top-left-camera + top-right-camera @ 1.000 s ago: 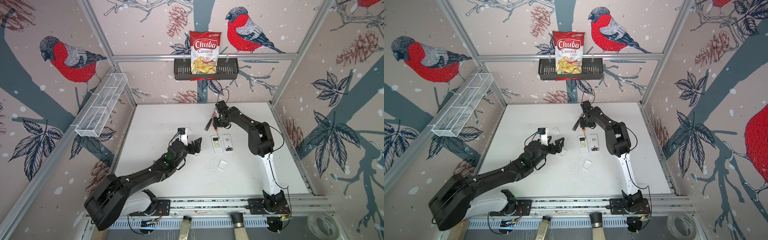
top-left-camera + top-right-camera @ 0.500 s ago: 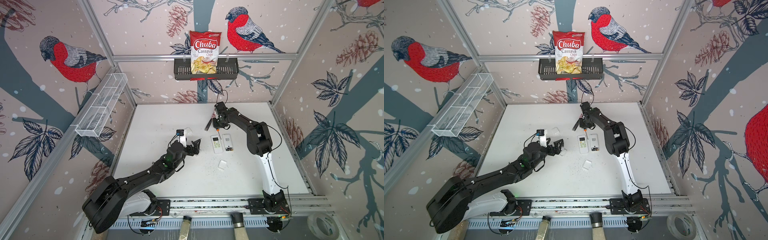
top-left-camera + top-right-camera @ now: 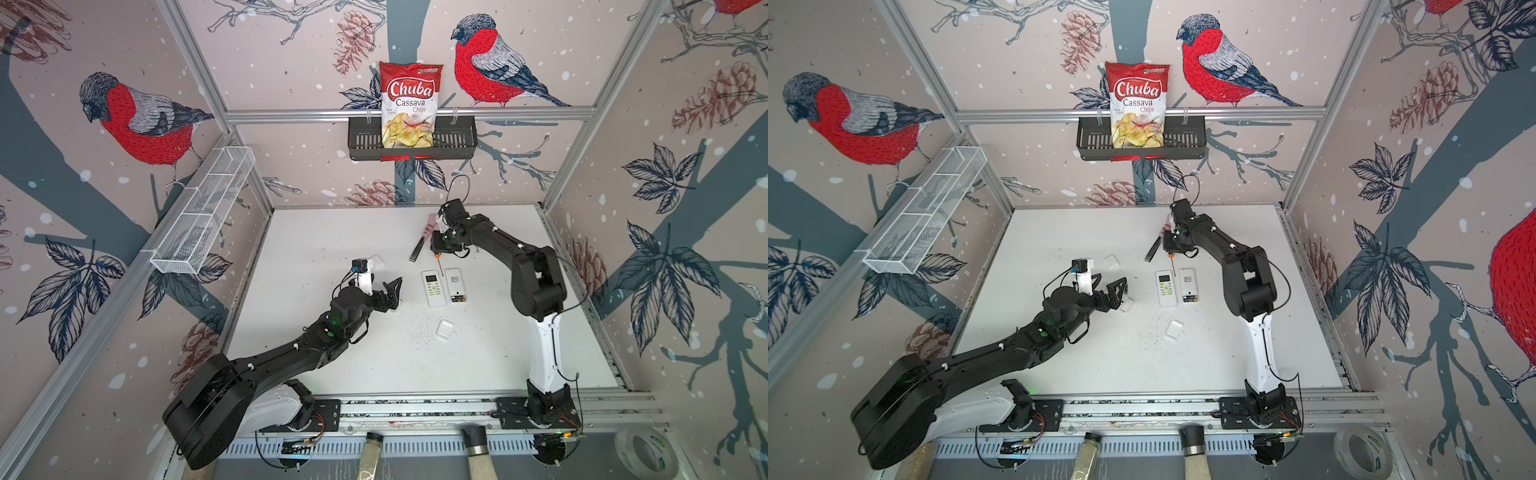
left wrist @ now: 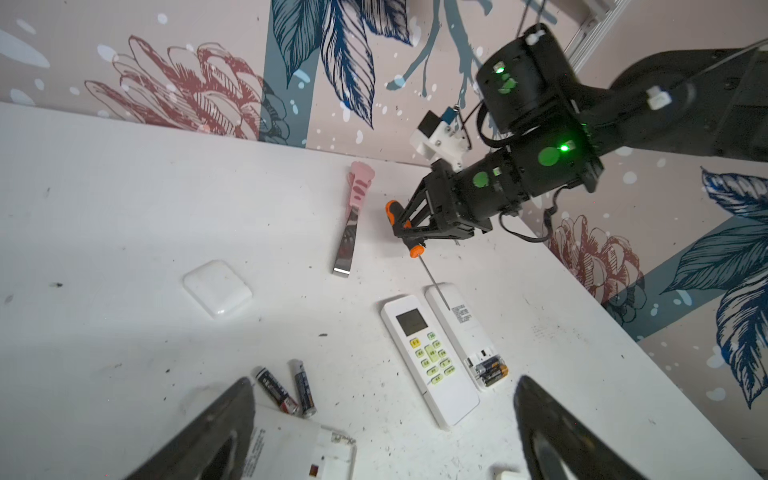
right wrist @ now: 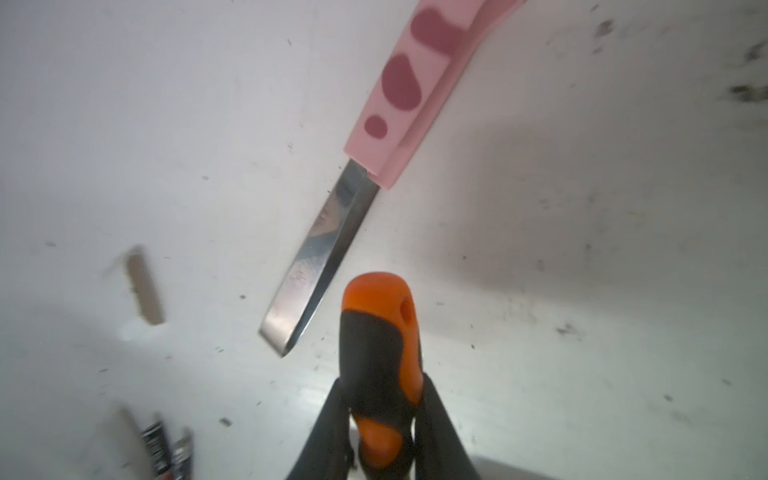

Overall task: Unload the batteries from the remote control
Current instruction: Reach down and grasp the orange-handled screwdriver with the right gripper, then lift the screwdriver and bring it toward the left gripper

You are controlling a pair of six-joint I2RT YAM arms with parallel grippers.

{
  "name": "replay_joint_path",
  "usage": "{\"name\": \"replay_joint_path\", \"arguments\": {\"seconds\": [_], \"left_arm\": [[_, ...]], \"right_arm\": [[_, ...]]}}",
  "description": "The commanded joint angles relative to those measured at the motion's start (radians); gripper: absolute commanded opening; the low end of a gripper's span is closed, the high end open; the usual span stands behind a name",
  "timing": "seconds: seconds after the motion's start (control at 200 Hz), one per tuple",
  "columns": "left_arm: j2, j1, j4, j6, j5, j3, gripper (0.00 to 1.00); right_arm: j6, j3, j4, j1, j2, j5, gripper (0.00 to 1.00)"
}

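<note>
— Left gripper [image 3: 390,296]?
— As before, spread wide and empty; two loose batteries [image 4: 286,390] lie by it.
— Right gripper [image 4: 406,231]?
— Narrowed since: now clamped on the screwdriver [image 5: 380,332], at twelve o'clock of the open remote [image 3: 454,280]; two batteries [image 4: 492,371] sit in its six o'clock end.

Right tool [image 5: 382,386] newly tight around screwdriver [image 5: 376,320]

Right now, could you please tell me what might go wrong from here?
1. The right gripper holds the screwdriver by its handle; the thin shaft could slip when prying the batteries from the face-down remote.
2. Nothing steadies that remote: the left gripper is open and apart from it, so it may slide.
3. Two loose batteries near the left gripper could get knocked and roll.
</note>
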Motion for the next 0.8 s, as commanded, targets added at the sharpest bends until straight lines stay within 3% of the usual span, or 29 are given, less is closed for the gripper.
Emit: {"name": "replay_joint_path", "arguments": {"seconds": [0.0, 0.28, 0.475, 0.625, 0.796], "left_arm": [[0.033, 0.001, 0.18, 0.041, 0.029, -0.006, 0.95], [0.273, -0.049, 0.419, 0.078, 0.105, 0.075, 0.85], [0.416, -0.125, 0.546, 0.111, 0.007, 0.135, 0.84], [0.467, -0.155, 0.637, 0.149, -0.093, 0.147, 0.83], [0.523, -0.16, 0.672, 0.174, -0.066, 0.198, 0.83]], "right_arm": [[0.133, -0.122, 0.22, -0.028, -0.122, -0.156, 0.12], [0.412, -0.472, 0.605, -0.043, -0.383, -0.243, 0.11], [0.585, -0.673, 0.825, -0.033, -0.531, -0.212, 0.11], [0.627, -0.741, 0.859, -0.009, -0.625, -0.154, 0.11], [0.624, -0.769, 0.838, 0.022, -0.681, -0.106, 0.11]]}}
